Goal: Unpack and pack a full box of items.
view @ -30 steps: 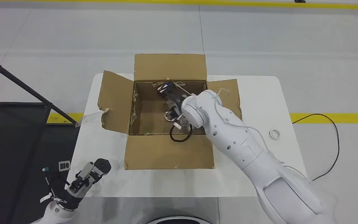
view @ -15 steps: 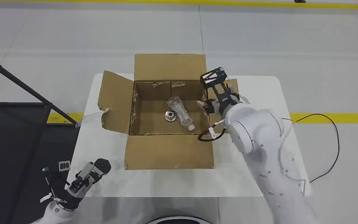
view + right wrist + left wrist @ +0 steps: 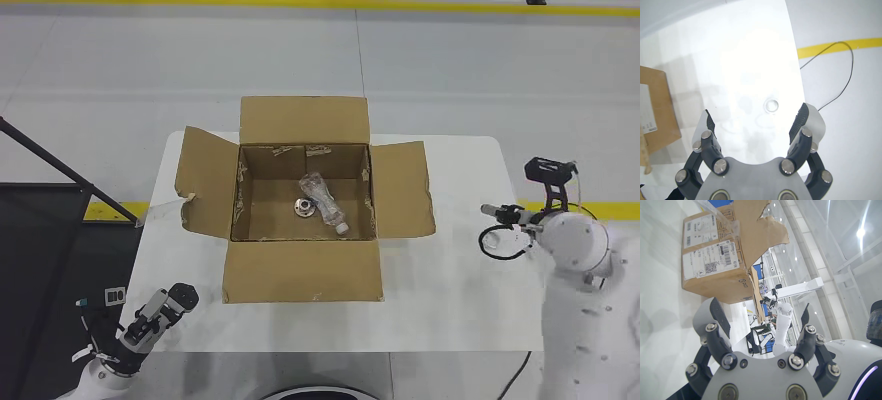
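Note:
The open cardboard box [image 3: 300, 270] sits mid-table with its flaps spread. Inside lie a clear plastic bottle [image 3: 322, 200] and a small round metal piece [image 3: 301, 208]. My right gripper [image 3: 503, 214] hangs open over the table's right edge. Its wrist view shows the gripper [image 3: 755, 108] holding nothing, with a small clear ring [image 3: 771, 105] on the table just beyond the fingertips. A black cable loop [image 3: 497, 243] hangs by that wrist. My left gripper [image 3: 160, 312] is open and idle off the table's front-left corner. From the left wrist view [image 3: 760, 303] the box's labelled side [image 3: 715, 262] stands ahead.
The white table [image 3: 440, 300] has bare room right of and in front of the box. A dark frame and mat [image 3: 40, 260] stand left of the table. A black cable [image 3: 598, 260] trails across the floor past the yellow line [image 3: 585, 210].
My right arm has swung out of the box and across to the table's right edge, its black cable loop going along. The left arm has not moved.

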`<action>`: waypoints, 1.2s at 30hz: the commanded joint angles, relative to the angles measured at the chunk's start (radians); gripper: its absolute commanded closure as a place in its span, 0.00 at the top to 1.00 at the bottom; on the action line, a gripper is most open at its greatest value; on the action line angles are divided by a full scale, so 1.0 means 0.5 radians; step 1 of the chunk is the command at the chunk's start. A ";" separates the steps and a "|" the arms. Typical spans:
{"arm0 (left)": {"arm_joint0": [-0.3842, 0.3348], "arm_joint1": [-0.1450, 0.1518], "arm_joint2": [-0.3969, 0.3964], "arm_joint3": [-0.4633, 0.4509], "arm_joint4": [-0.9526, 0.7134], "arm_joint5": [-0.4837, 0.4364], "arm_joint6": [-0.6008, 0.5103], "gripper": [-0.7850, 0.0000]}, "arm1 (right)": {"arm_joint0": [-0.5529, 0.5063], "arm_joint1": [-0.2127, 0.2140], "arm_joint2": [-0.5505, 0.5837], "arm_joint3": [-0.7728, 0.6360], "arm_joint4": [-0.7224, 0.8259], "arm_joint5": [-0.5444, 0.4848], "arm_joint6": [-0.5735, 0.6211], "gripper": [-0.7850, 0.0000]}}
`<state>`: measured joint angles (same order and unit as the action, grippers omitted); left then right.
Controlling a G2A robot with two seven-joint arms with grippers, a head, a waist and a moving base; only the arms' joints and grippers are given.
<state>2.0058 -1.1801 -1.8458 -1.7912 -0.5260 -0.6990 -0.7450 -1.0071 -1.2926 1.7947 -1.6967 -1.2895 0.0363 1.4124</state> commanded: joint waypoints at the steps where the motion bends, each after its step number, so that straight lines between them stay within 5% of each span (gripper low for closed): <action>1: 0.000 0.000 0.000 0.000 0.000 0.000 0.000 1.00 | 0.054 0.012 0.026 0.225 0.023 -0.050 0.016 0.96; 3: 0.000 0.000 0.000 0.000 0.000 0.000 0.000 1.00 | 0.111 0.024 0.035 0.398 0.023 -0.094 0.015 0.84; 5: 0.000 0.000 0.000 0.000 0.000 0.000 0.000 1.00 | 0.160 0.034 0.027 0.538 0.008 -0.126 0.006 0.53; 6: 0.000 0.000 0.000 0.000 0.000 0.000 0.000 1.00 | 0.183 0.038 0.017 0.598 -0.001 -0.136 0.002 0.49; 28: 0.000 0.000 0.000 0.000 0.000 0.000 0.000 1.00 | 0.373 0.093 -0.122 1.051 -0.042 -0.117 -0.071 0.38; 36: 0.000 0.000 0.000 0.000 0.000 0.000 0.000 1.00 | 0.438 0.109 -0.169 1.168 -0.035 -0.119 -0.078 0.23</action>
<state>2.0058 -1.1801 -1.8458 -1.7912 -0.5260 -0.6990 -0.7450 -0.7911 -1.2390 1.7127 -1.1194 -1.3062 -0.0226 1.3730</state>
